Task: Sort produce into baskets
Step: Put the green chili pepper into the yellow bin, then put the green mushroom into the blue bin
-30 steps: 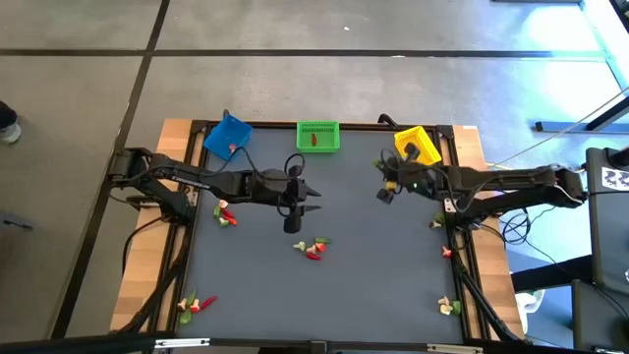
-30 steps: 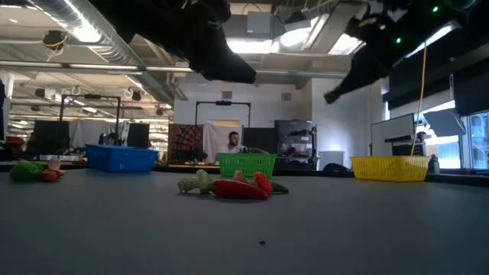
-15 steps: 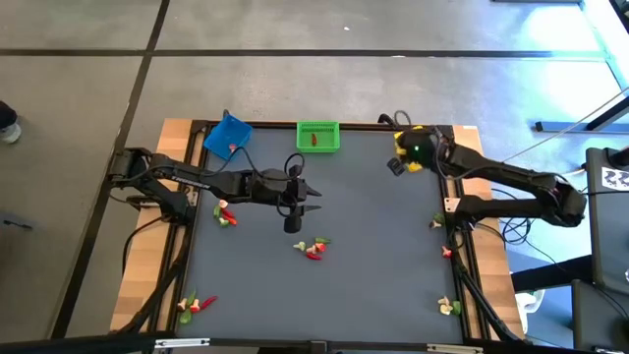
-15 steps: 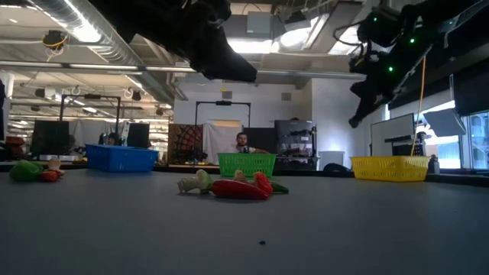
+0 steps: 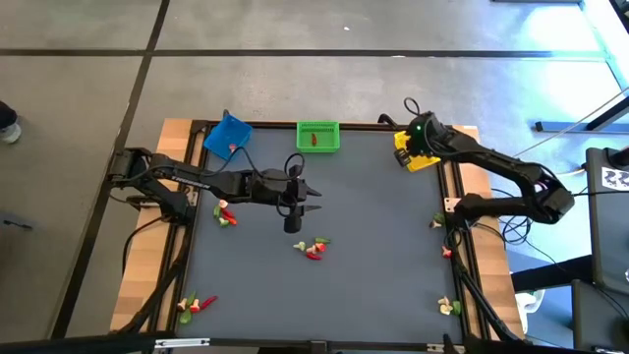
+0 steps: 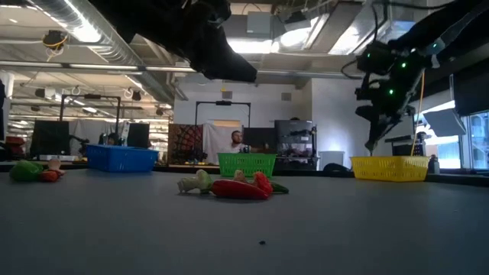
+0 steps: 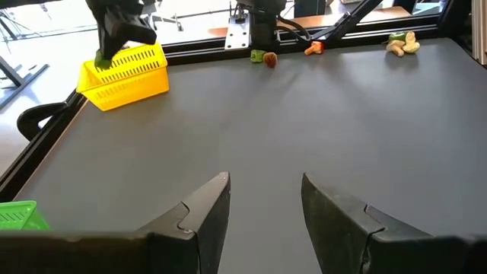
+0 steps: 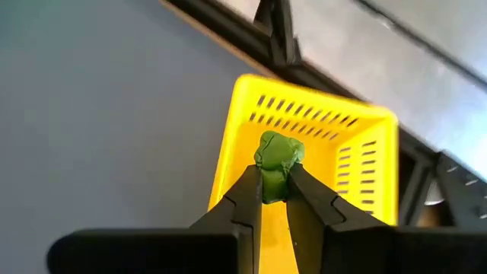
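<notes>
1. High view: even, diffuse light on the tabletop (image 5: 324, 285); bluish glare at the far right corner.
2. Low view: bright ceiling lights (image 6: 76, 30) backlight the arms into silhouettes.
3. Right wrist view: background soft, basket (image 8: 365, 152) mildly blurred.

Dark grey table (image 5: 364, 256) — blue basket (image 5: 227, 137), green basket (image 5: 317, 136), yellow basket (image 5: 417, 157), scattered produce (image 5: 313, 248)

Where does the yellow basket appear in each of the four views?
High view: yellow basket at the table's far right corner, partly under the right claw.
Low view: at the right, on the table's far edge.
Left wrist view: upper left.
Right wrist view: centre, beyond the green piece.
Shared landmark: the right claw above it.
</notes>
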`<state>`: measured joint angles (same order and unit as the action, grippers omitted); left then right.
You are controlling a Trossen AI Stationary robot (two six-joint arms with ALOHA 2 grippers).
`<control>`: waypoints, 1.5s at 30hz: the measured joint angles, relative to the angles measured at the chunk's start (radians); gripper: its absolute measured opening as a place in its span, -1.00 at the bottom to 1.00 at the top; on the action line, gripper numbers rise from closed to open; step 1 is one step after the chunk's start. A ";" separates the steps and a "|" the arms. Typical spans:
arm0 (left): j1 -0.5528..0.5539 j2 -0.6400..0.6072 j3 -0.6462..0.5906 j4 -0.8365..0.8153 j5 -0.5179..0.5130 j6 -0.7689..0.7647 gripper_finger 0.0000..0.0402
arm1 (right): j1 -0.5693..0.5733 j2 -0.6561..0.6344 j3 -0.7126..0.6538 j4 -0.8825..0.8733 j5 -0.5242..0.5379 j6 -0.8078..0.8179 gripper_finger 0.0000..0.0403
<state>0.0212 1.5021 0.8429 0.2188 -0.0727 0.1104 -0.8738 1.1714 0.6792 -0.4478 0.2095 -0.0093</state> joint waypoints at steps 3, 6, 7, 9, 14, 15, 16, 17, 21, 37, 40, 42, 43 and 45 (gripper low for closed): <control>0.000 0.000 0.000 0.000 0.000 0.000 -0.21 | -0.028 0.045 0.000 0.007 -0.020 0.000 -0.78; 0.000 0.000 0.000 0.000 0.000 0.000 -0.21 | -0.047 0.091 0.000 0.019 -0.020 -0.002 -0.78; 0.000 0.000 0.000 0.000 0.000 0.000 -0.21 | -0.052 0.105 0.000 0.030 -0.020 -0.002 -0.78; 0.000 0.000 0.000 0.000 0.000 0.000 -0.21 | -0.053 0.131 0.000 0.039 -0.018 -0.002 -0.78; 0.000 0.000 0.000 0.000 0.000 0.001 -0.21 | -0.050 0.176 0.000 0.053 -0.011 0.002 -0.63; 0.000 0.000 0.000 0.000 0.000 0.001 -0.21 | -0.050 0.184 0.000 0.052 -0.011 0.002 -0.57; 0.000 0.000 0.000 0.000 0.000 0.001 -0.21 | -0.050 0.189 0.000 0.052 -0.010 0.002 -0.51; 0.000 0.000 0.000 0.000 0.000 0.001 -0.21 | -0.050 0.192 0.000 0.053 -0.010 0.003 -0.44; 0.000 0.000 0.000 0.000 0.000 -0.002 -0.21 | -0.049 0.191 0.001 0.052 -0.024 0.000 -0.19; -0.003 0.000 0.000 -0.005 0.024 -0.044 -0.04 | 0.179 0.034 0.078 0.080 -0.334 0.000 -0.03; -0.003 0.000 0.000 -0.058 0.027 -0.061 0.07 | 0.280 0.023 0.078 0.096 -0.335 0.005 -0.03; -0.003 0.000 0.000 -0.114 0.028 -0.085 0.12 | 0.345 0.024 0.078 0.095 -0.335 0.017 -0.03; -0.005 0.000 0.000 -0.148 0.028 -0.100 0.13 | 0.376 0.025 0.078 0.095 -0.335 0.027 -0.03; -0.014 0.000 0.000 -0.225 0.028 -0.122 0.14 | 0.441 0.034 0.078 0.099 -0.336 0.040 0.01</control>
<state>0.0072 1.5021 0.8429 -0.0059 -0.0450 -0.0119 -0.4331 1.2052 0.7570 -0.3485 -0.1263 0.0310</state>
